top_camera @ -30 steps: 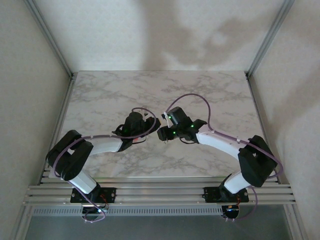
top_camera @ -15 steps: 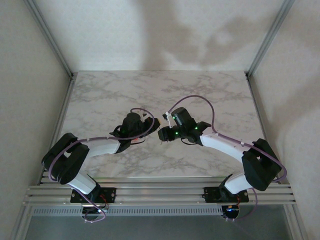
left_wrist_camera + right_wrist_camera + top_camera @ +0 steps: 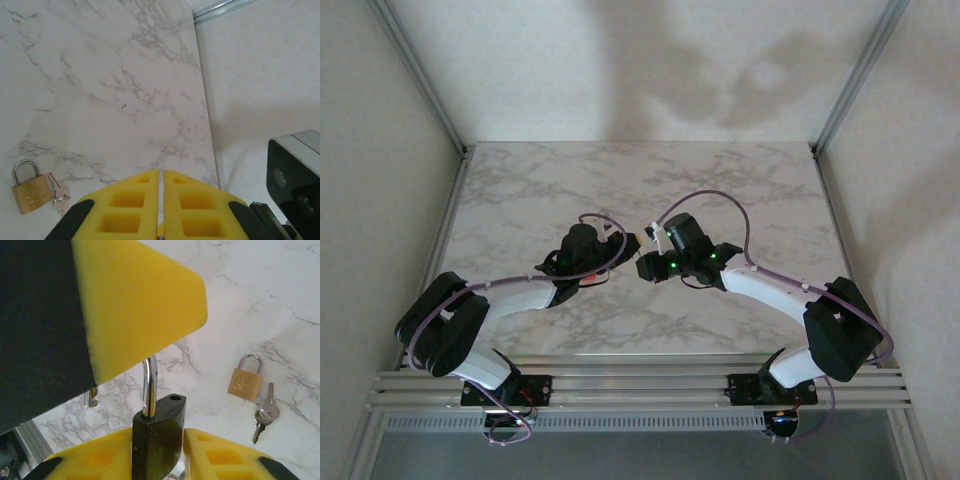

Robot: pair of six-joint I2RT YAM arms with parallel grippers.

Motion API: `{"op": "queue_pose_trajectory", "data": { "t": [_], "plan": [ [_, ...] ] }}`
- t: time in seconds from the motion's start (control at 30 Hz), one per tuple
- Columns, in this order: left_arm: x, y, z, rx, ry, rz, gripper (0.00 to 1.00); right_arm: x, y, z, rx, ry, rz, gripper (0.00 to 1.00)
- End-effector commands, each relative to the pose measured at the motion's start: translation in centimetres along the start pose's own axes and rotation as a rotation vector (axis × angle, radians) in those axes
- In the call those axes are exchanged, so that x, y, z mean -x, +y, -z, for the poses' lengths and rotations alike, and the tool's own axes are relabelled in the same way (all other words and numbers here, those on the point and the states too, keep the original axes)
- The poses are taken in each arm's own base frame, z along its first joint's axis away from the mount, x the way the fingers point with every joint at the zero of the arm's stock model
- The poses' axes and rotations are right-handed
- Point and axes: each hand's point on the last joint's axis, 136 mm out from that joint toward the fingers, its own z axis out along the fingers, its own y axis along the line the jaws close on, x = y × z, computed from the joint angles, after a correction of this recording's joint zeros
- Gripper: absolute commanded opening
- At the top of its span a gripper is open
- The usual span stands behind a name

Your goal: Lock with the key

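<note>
Right end effector (image 3: 159,452): it has just closed in, and its yellow pads now pinch the dark lock (image 3: 160,417) by the body, low centre of the right wrist view.
Dark lock: held upright, clear of the counter (image 3: 260,300). The shackle (image 3: 149,382) is open, with one leg seated and the other hole empty.
Left end effector (image 3: 161,174): pressed together, its tip covering the top of the shackle. Can't tell whether it actually grips it.
Keys (image 3: 264,416): flat on the counter, lower right of the right wrist view, just beside the brass lock (image 3: 245,381) and untouched.
Arms: in the top view the left elbow has swung toward the lower left, and the wrists stay nose to nose at mid-counter.
What it means: the lock looks secured for work, but the shackle isn't home and the keys aren't in play, so it's early days.
</note>
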Motion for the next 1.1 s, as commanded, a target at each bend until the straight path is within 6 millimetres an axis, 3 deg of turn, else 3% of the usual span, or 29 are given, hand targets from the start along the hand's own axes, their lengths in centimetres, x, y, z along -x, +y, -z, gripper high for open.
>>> {"op": "queue_pose_trajectory", "data": {
  "t": [0.0, 0.53, 0.8, 1.07],
  "plan": [
    [0.3, -1.6, 0.5, -0.046, -0.008, 0.0, 0.0, 0.1, -0.1, 0.2, 0.012, -0.005, -0.013, 0.26],
    [0.6, -2.9, 2.2, -0.104, -0.031, -0.033, 0.0, 0.5, 0.8, 1.1, 0.119, -0.025, -0.033, 0.11],
    [1.0, -3.5, 4.2, -0.173, -0.05, -0.071, 0.0, 0.4, 3.0, 1.9, 0.245, -0.019, -0.006, 0.0],
    [1.3, -4.4, 6.4, -0.265, -0.077, -0.115, 0.0, 0.1, 5.1, 2.8, 0.369, -0.003, 0.019, 0.0]
  ]
}}
